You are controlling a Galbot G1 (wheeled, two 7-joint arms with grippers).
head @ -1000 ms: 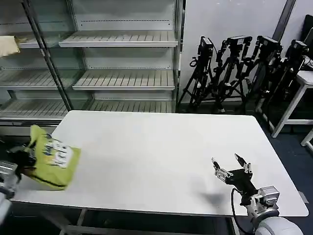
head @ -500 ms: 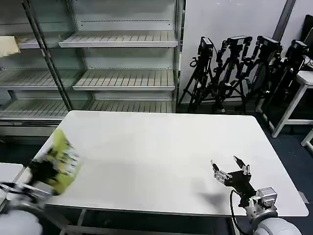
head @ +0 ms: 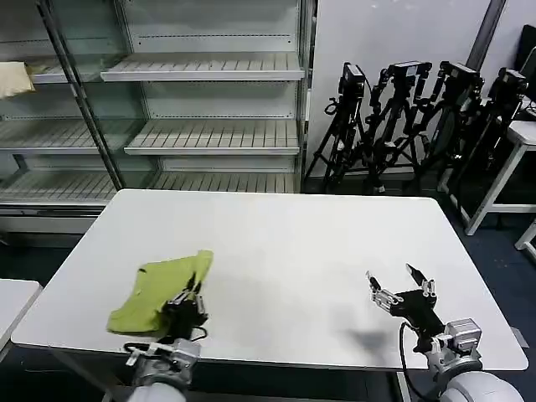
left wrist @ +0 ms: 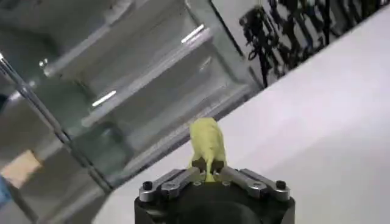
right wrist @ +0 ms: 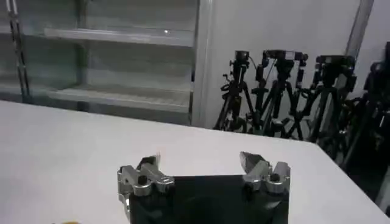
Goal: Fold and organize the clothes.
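Head view: the T-shirt (head: 159, 291) is held up near the table's (head: 318, 243) front-left corner, one edge pinched in the left gripper (head: 188, 303), likely to drag it flat. The right gripper (head: 400, 289) (jaws spread wide, empty) waits near the front-right corner.

Lime yellow-green T-shirt (head: 159, 289) above a plain white table (head: 293, 251)

White table (head: 285, 251) in front; metal shelving (head: 201, 109) behind — black tripods (head: 410, 117) against the wall.

White table (head: 285, 243), yellow-green T-shirt (head: 155, 289)
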